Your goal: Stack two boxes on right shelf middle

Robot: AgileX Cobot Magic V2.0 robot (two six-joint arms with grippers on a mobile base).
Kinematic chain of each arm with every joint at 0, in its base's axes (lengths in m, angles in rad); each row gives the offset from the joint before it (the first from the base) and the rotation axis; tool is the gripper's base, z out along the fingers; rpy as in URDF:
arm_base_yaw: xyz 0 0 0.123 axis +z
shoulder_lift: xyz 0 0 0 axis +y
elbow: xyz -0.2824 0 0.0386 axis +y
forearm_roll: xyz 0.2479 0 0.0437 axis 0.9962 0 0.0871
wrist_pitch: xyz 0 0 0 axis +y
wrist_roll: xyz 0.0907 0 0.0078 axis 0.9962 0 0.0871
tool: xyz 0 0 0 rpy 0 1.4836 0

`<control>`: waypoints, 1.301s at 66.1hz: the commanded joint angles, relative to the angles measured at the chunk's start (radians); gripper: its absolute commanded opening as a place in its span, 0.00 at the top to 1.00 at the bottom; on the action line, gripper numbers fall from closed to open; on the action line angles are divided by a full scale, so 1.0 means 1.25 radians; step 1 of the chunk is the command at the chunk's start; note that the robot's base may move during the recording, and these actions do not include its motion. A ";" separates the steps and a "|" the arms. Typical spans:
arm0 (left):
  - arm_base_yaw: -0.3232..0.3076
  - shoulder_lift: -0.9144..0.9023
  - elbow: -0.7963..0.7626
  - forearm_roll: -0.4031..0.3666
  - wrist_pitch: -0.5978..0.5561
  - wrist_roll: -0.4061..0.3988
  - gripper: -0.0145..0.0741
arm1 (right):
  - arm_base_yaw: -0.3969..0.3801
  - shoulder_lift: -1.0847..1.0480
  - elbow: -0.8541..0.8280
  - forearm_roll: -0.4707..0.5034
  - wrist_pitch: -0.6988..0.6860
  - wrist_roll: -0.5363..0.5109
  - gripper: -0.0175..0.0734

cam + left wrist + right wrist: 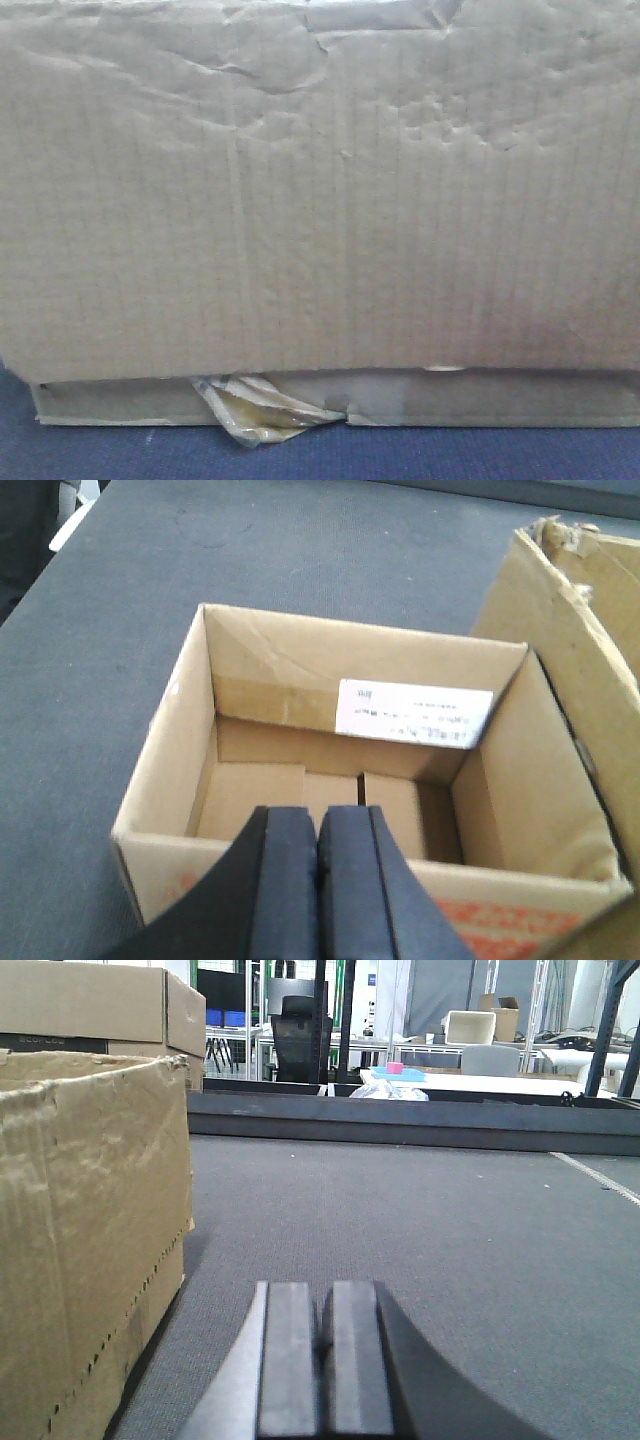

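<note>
Creased box [320, 190] fills the front view, apparently resting on the flat box [480, 400]. From that box's front edge a yellowish tape scrap [255, 410] curls onto the grey desk [100, 450]. Left tool [318, 825], pads pressed together and holding nothing, hangs over the near wall of 1 open box [270, 665] with a white label [415, 712] inside. Right tool [322, 1305], likewise closed and empty, sits low over the desk, just right of a torn-rimmed box [90, 1230].

Left pincer [318, 830] and right pincer [325, 1310] look matte black.
</note>
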 commanded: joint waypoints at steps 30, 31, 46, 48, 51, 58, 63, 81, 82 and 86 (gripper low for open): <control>0.106 0.497 -0.440 -0.017 0.341 0.205 0.96 | 0.002 -0.003 0.000 -0.002 -0.020 -0.002 0.99; 0.108 0.510 -0.453 -0.017 0.350 0.205 0.96 | 0.002 -0.003 0.000 -0.002 -0.020 -0.002 0.99; 0.156 0.649 -0.576 -0.011 0.398 0.205 0.96 | 0.002 -0.003 0.000 -0.002 -0.020 -0.002 0.99; 0.161 0.653 -0.576 -0.011 0.399 0.205 0.96 | 0.002 -0.003 0.000 -0.002 -0.020 -0.002 0.99; 0.169 0.658 -0.576 -0.011 0.403 0.205 0.96 | 0.002 -0.003 0.000 -0.002 -0.020 -0.002 0.99; 0.175 0.662 -0.576 -0.005 0.409 0.205 0.96 | 0.002 -0.003 0.000 -0.002 -0.020 -0.002 0.99; 0.175 0.668 -0.576 0.000 0.413 0.205 0.96 | 0.002 -0.003 0.000 -0.002 -0.020 -0.002 0.99; 0.175 0.709 -0.576 -0.017 0.418 0.210 0.53 | 0.002 -0.003 0.000 -0.002 -0.020 -0.002 0.99; 0.175 0.713 -0.576 -0.014 0.418 0.212 0.51 | 0.002 -0.003 0.000 -0.002 -0.020 -0.002 0.99; 0.175 0.734 -0.576 -0.005 0.418 0.212 0.46 | 0.002 -0.003 0.000 -0.002 -0.020 -0.002 0.99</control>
